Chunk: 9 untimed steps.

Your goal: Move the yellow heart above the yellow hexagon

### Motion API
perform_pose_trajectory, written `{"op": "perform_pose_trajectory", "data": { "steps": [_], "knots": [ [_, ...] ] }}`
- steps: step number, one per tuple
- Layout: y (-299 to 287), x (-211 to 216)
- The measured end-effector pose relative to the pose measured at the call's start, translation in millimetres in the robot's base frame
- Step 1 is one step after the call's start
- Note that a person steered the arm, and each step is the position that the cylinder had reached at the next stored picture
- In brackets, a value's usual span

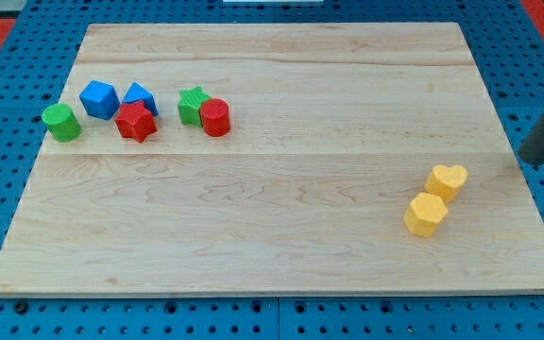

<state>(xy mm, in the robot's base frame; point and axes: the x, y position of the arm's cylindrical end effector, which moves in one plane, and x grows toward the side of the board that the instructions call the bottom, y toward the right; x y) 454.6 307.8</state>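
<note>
- My tip (529,162), the end effector here, is a bare rod with nothing to open or close; it touches no block.
- The heart (448,179) sits at the tabletop's (272,236) right side, at about 8 o'clock from my tip.
- The hexagon (427,213) touches the heart at its 7 o'clock.
- The heart already looks above the hexagon; probably only a small nudge toward 9 o'clock remains.
</note>
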Motion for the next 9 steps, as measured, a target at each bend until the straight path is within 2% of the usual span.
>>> {"op": "perform_pose_trajectory", "data": {
  "steps": [1, 3, 4, 5, 6, 7, 9],
  "knots": [
    [0, 0],
    [0, 31],
    [-60, 31],
    [-100, 65],
    [-136, 75],
    [-163, 51],
    [-111, 33]
  ]
}}
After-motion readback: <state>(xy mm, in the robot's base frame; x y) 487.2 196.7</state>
